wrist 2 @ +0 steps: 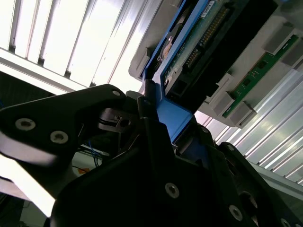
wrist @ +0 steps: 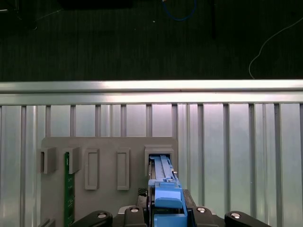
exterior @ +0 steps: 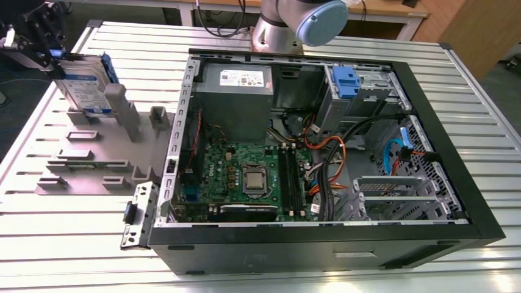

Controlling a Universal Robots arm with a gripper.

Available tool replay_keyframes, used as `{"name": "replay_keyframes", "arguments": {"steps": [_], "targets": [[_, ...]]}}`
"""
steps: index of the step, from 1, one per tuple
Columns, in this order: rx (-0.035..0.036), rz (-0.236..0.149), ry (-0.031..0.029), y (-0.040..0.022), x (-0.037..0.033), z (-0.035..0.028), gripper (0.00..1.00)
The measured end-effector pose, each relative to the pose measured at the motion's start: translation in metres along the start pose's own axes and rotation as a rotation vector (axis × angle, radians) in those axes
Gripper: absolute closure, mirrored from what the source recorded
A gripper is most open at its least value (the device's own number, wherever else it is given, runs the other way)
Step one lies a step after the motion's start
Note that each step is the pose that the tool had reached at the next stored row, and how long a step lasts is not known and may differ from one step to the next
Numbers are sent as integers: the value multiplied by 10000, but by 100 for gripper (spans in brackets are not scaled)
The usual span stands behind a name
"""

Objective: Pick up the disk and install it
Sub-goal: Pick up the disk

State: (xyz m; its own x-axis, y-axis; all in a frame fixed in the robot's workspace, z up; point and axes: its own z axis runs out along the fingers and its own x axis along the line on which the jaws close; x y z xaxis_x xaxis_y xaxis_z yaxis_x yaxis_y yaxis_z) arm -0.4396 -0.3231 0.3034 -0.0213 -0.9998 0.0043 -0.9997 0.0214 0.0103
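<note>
The disk (exterior: pixel 82 83), a silver hard drive with a white-and-blue label and a blue carrier frame, stands on edge in a slot of the grey holder block (exterior: pixel 89 162) at the exterior view's far left. My gripper (exterior: pixel 52 54) sits on its upper edge. In both wrist views the blue frame lies squeezed between the black fingers: the disk (wrist 2: pixel 189 52) runs away from my gripper (wrist 2: pixel 166 124), and in the first wrist view the disk (wrist: pixel 163 177) leads from my gripper (wrist: pixel 164 210) down into the holder block (wrist: pixel 109 146).
An open computer case (exterior: pixel 456 152) fills the middle and the exterior view's right, with a motherboard, cables, a grey power supply (exterior: pixel 236 91) and a blue latch (exterior: pixel 346 82) at a drive bay. A green memory stick (wrist: pixel 69 189) stands in the holder. The slatted table's edge (wrist: pixel 151 87) is close.
</note>
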Motion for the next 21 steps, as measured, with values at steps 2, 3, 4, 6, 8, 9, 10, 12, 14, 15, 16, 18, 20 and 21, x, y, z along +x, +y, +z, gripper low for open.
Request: {"name": "replay_keyframes", "arguments": {"steps": [2,3,4,6,8,9,10,12,14,15,16,18,20,21], "targets": [[-1,0,0,0,0,-11,64],[-1,0,0,0,0,-13,64],[0,0,0,0,0,-15,64],[-1,0,0,0,0,-18,64],[0,0,0,0,0,-22,64],[0,0,0,0,0,-24,64],[0,0,0,0,0,-26,64],[-1,0,0,0,0,-31,64],[-1,0,0,1,1,-47,64],[0,0,0,1,1,-48,64],[-1,0,0,1,1,-50,64],[-3,0,1,1,1,-55,64],[-1,0,0,1,1,-61,64],[-1,0,0,1,1,-64,64]]}}
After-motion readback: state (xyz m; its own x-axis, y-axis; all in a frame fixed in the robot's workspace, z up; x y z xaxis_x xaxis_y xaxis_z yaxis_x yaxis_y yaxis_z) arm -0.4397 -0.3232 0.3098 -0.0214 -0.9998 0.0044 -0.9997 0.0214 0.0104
